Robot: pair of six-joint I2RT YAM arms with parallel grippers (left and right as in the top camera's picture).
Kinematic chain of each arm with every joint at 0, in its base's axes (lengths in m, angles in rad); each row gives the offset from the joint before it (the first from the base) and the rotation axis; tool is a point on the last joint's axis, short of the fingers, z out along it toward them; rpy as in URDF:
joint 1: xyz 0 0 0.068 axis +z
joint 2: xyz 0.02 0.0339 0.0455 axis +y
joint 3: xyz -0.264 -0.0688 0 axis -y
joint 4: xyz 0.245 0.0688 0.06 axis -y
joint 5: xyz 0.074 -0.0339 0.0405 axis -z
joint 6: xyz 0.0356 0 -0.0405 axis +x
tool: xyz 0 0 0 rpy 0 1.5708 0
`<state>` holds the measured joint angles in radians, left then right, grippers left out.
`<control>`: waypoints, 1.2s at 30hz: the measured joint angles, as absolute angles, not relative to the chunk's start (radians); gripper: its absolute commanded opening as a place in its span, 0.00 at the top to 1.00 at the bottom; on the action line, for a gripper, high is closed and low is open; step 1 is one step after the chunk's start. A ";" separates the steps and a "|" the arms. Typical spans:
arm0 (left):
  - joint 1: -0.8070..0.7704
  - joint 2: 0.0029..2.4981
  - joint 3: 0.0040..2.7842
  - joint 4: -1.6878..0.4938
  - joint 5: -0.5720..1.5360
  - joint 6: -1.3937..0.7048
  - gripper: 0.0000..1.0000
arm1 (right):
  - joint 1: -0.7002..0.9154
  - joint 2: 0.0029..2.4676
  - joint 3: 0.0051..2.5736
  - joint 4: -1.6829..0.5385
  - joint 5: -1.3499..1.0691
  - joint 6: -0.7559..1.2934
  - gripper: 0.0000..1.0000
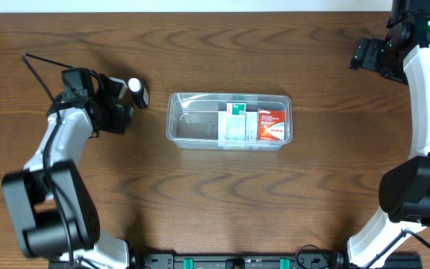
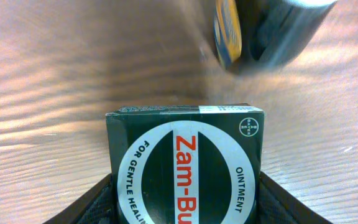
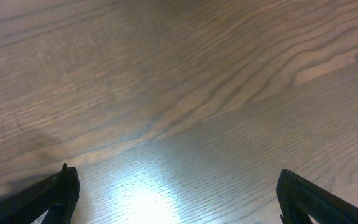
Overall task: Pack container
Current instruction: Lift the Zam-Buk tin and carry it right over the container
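your left gripper (image 2: 186, 179) sits at the left of the overhead frame. in its wrist view the fingers (image 2: 89, 205) press against both sides of a dark green ointment box (image 2: 185, 165), pinching it. the box is being lifted off the wooden table (image 2: 55, 93), its round white label facing the camera. just beyond it, at the upper right of that view, you have a blurred dark bottle (image 2: 278, 28) with a yellow and blue label. from overhead the bottle's white cap shows just beside the gripper.

the container (image 1: 176, 119) lies at the middle of the overhead frame, well apart from both arms. inside it a green-and-white box (image 1: 234, 123) sits near the centre and a red box (image 1: 272, 125) at its right end.

your right gripper (image 1: 364, 56) hangs at the upper right of the overhead frame, fingers (image 3: 55, 190) spread wide with only bare table between them.
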<state>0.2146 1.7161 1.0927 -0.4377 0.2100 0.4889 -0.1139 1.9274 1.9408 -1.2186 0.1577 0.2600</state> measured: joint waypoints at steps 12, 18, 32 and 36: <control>0.213 1.499 1.093 -0.441 0.210 0.338 0.44 | -0.114 1.927 1.941 -1.219 0.158 0.260 0.01; 0.159 1.383 1.093 -0.441 0.206 0.294 0.44 | -0.114 1.927 1.941 -1.219 0.158 0.260 0.01; -0.140 1.357 1.093 -0.441 0.207 0.265 0.45 | -0.114 1.927 1.941 -1.219 0.158 0.260 0.01; -0.181 1.384 1.093 -0.440 0.205 0.223 0.45 | -0.114 1.927 1.941 -1.219 0.158 0.260 0.01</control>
